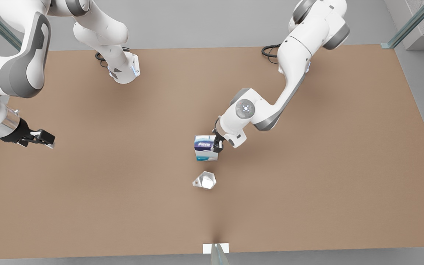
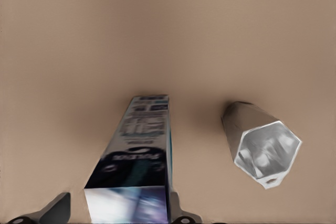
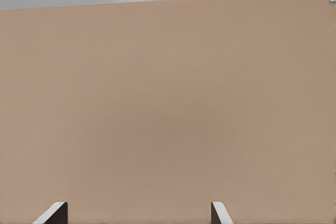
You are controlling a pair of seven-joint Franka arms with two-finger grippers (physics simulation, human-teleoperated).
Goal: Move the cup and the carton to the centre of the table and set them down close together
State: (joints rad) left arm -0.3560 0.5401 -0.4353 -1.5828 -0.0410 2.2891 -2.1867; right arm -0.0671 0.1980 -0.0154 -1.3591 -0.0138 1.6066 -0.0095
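Left gripper [image 1: 217,144] at the carton [image 1: 206,148], table [image 1: 307,184] centre; from the left wrist view its fingers [image 2: 55,208] bracket the carton's top end, one each side, not pinching it, as bare table shows between the left finger and the carton. Cup [image 1: 205,180] sits at about 6 o'clock from the carton, near but apart, rim [image 2: 268,153] facing the front camera, body standing upright; base hidden. Judged step: releasing the carton beside the cup. To do it well: keep the carton's base flat on the table, spread the fingers evenly so neither drags the tall box over, then lift straight up; avoid any swing toward 6 o'clock, where the cup could be knocked. Right gripper [image 1: 42,139] waits at 9 o'clock, well apart, fingers [image 3: 52,213] spread over bare table. Materials: carton is a slim rectangular box, white printed card with dark blue panel and teal marks, probably light and tippy. Cup is faceted, pale silver, glossy inside, tapering; likely to tip if nudged. Table matte tan, featureless.
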